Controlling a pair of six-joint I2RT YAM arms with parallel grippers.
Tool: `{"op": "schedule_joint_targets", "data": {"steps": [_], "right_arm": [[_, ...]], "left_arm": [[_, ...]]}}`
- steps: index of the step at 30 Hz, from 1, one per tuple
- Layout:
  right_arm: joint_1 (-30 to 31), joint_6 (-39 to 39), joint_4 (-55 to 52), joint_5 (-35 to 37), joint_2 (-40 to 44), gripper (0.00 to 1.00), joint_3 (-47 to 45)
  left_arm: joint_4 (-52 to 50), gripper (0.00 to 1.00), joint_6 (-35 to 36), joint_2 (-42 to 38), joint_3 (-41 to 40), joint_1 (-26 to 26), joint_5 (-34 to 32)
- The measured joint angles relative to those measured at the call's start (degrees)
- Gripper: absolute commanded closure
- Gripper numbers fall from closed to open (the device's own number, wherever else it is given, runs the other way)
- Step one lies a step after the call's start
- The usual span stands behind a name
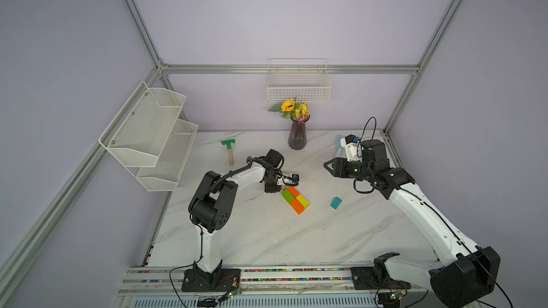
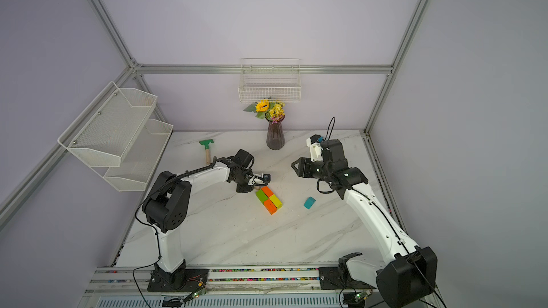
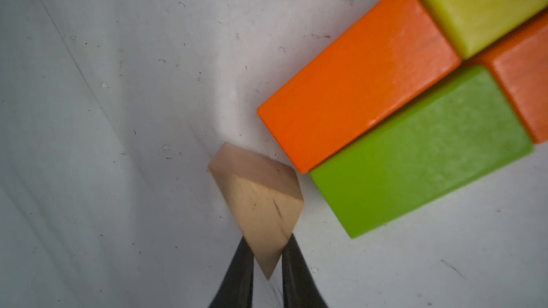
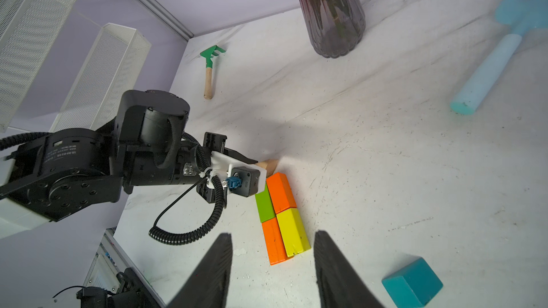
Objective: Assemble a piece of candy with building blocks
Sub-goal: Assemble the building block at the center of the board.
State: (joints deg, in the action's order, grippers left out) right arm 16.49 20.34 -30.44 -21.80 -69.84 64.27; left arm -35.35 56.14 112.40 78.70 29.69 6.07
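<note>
A: Close up, the bare tan wooden triangular prism [image 3: 258,200] shows unpainted grain and a dark nick, matt throughout.
B: The orange rectangular wooden block [image 3: 355,78], green rectangular wooden block [image 3: 421,149] and yellow rectangular wooden block [image 3: 480,4] carry smooth paint with a faint sheen.
A: The white marble-patterned tabletop [image 3: 118,114] looks scuffed and speckled.
B: The dark purple ribbed vase [image 4: 332,10] is translucent, glossy glass; the white mesh wall shelves [image 1: 148,125], matt perforated metal.

Left wrist view: yellow block [image 3: 480,10], second orange block [image 3: 525,84] run off frame beyond my left pincer [image 3: 268,257] tips. Both top views: tan triangle [image 1: 283,186] nearly hidden under same pincer. Right wrist view: blue fork [image 4: 486,75], vase [image 4: 332,13] cropped, ahead of my right pincer [image 4: 272,234].
</note>
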Motion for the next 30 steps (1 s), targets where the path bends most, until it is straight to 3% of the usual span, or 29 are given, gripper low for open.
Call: {"op": "schedule_joint_targets", "data": {"steps": [30], "right_arm": [[0.0,0.4,0.0,-2.4,-0.2,0.51,-0.1]], "left_arm": [[-3.6,0.85,-3.6,0.0,0.7,0.9,0.1]]}}
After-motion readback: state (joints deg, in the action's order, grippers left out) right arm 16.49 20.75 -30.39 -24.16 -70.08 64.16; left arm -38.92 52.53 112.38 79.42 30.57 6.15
